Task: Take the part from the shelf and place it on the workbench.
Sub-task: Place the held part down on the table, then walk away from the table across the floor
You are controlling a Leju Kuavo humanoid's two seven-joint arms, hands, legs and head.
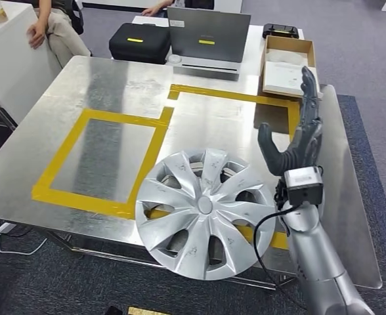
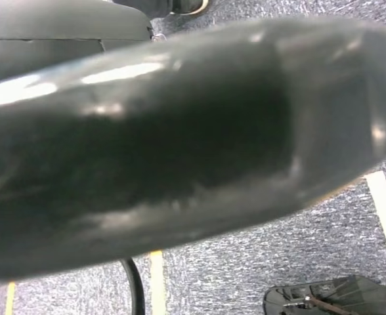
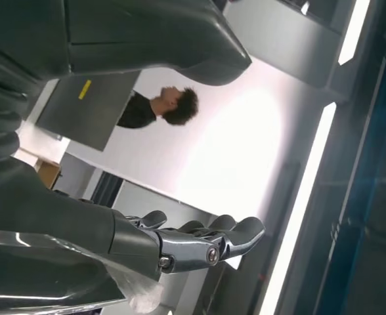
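The part, a silver wheel cover [image 1: 204, 209], lies flat on the metal workbench [image 1: 82, 98], over the front stretch of a yellow tape outline, with its near rim reaching past the bench's front edge. My right hand [image 1: 300, 134] is raised just right of it, clear of the rim. Its fingers point up and its thumb stands apart, and nothing is in it. In the right wrist view the same hand [image 3: 191, 246] has its fingers stretched out and holds nothing.
A second yellow tape rectangle [image 1: 62, 157] marks the bench's left half. At the back stand a black case [image 1: 139, 41], a grey laptop [image 1: 208, 39] and an open cardboard box [image 1: 286, 65]. A person [image 1: 52, 26] sits at the far left.
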